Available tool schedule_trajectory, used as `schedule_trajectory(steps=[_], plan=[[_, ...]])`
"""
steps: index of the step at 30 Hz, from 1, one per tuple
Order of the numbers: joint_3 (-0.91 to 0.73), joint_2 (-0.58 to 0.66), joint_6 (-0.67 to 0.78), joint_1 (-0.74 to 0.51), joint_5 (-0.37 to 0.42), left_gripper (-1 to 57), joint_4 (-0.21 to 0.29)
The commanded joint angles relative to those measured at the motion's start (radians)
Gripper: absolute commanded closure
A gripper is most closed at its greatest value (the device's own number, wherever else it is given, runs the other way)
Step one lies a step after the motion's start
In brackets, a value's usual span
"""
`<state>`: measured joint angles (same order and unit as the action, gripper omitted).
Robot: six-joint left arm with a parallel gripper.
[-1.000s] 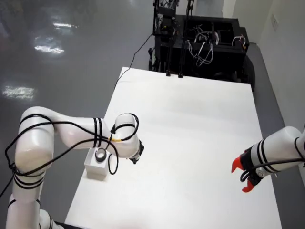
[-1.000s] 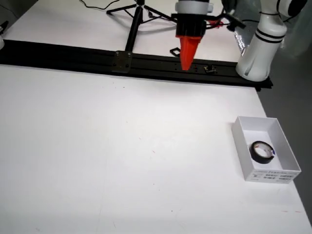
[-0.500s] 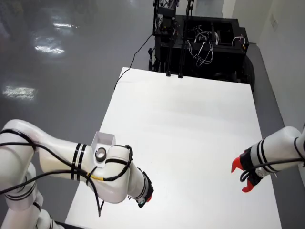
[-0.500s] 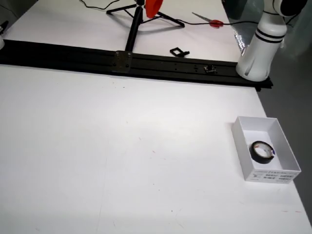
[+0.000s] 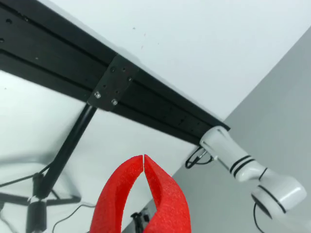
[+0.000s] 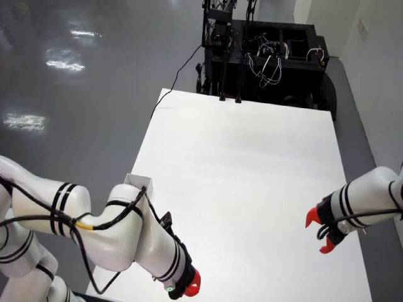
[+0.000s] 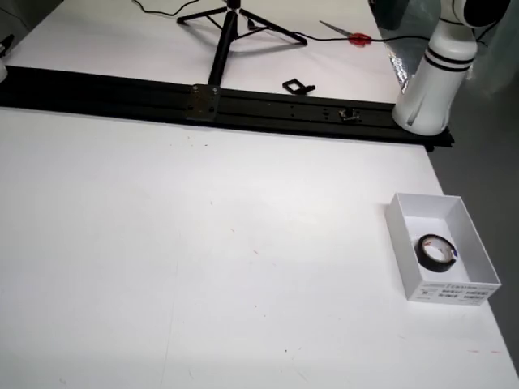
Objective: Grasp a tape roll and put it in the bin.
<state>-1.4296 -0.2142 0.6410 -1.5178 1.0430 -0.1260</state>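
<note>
One tape roll (image 7: 435, 252) is seen lying in one bin (image 7: 403, 232), well apart from the clenched, empty gripper (image 5: 144, 158).

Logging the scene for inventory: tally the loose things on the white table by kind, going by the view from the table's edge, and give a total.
Tape roll: 1, lying inside the box.
White box: 1, near the table's right edge in this view.
Total: 2.
The gripper is off the table, its red fingertips together and holding nothing.
</note>
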Motion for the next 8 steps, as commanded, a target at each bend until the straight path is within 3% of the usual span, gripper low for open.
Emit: schedule_trajectory(steps=[1,8], plan=[[0.002,0.114,-0.107,-0.007,0.089,56.9,0.16],[0.003,0.113,-0.023,0.015,0.091,56.9,0.175]])
